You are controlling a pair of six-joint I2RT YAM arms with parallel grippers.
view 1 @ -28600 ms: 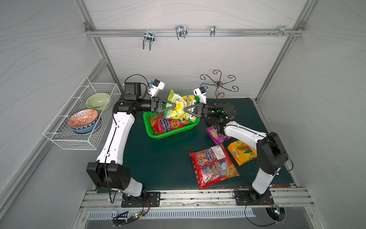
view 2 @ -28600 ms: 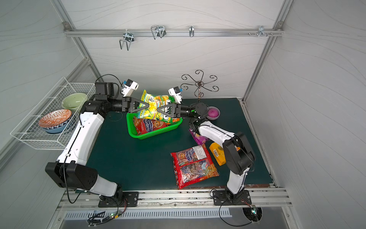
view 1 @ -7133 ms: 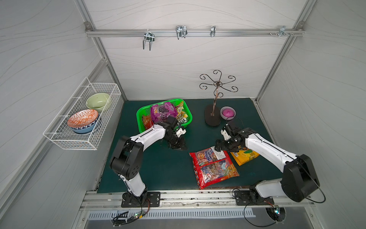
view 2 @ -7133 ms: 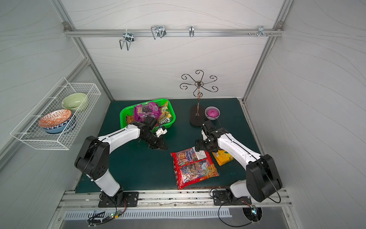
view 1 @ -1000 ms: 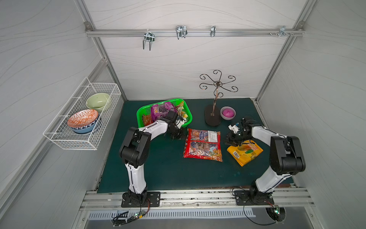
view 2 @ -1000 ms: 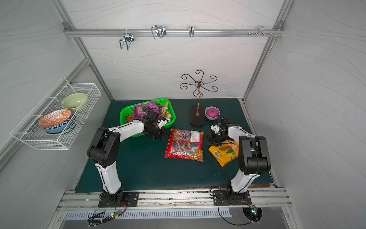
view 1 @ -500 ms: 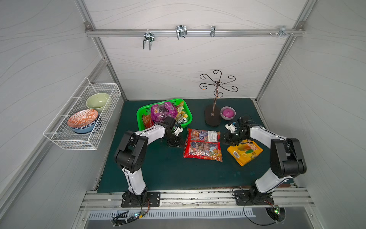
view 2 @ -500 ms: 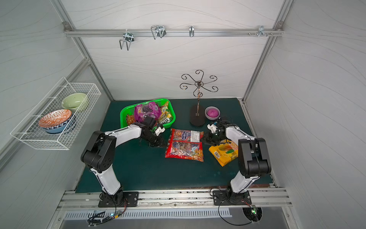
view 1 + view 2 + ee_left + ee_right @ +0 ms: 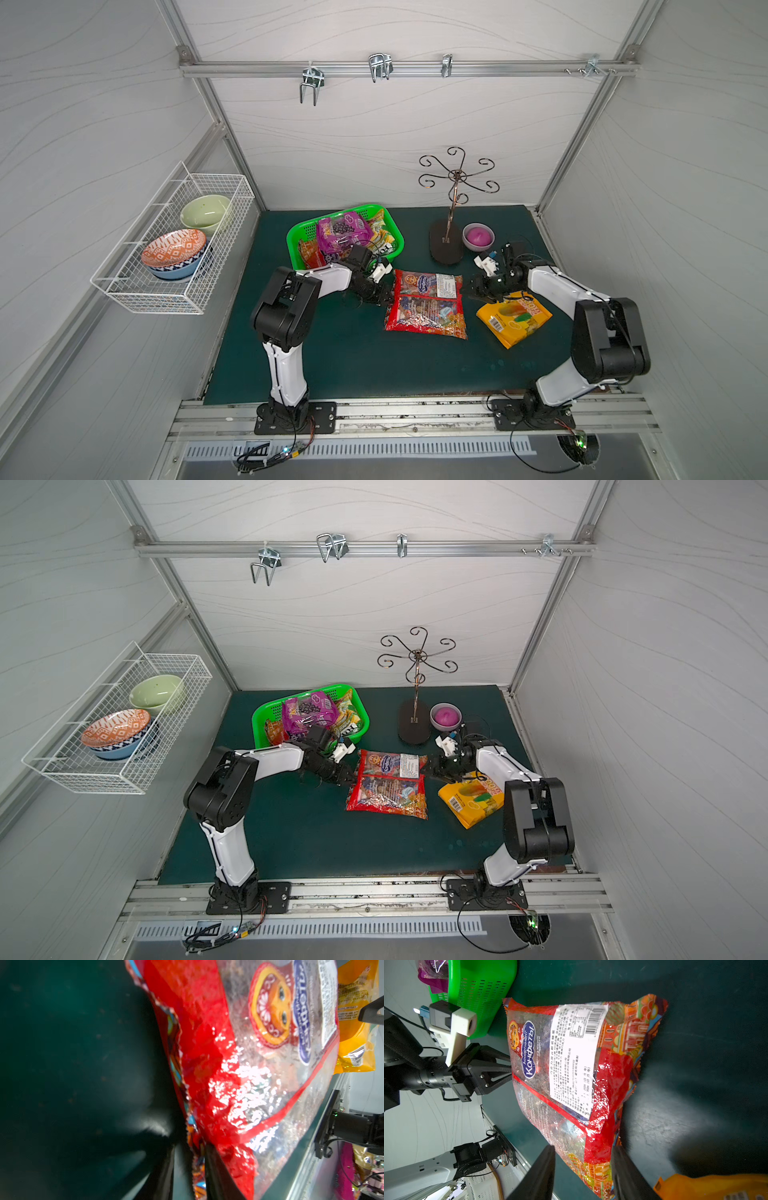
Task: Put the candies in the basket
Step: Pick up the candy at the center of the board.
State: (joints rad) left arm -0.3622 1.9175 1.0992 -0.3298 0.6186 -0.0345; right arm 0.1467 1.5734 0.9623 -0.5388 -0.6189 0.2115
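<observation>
While one large red plastic candy bag lies on the dark mat [image 9: 332, 357] near the bright green mesh basket [image 9: 291, 246], left gripper [image 9: 384, 296] and right gripper [image 9: 476, 291] straddle opposite edges, jaws parted — pinching one slick seam may strand the other.

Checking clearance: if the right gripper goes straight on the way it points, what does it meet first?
The red candy bag: the right gripper, jaws open, straddles its near edge.
</observation>
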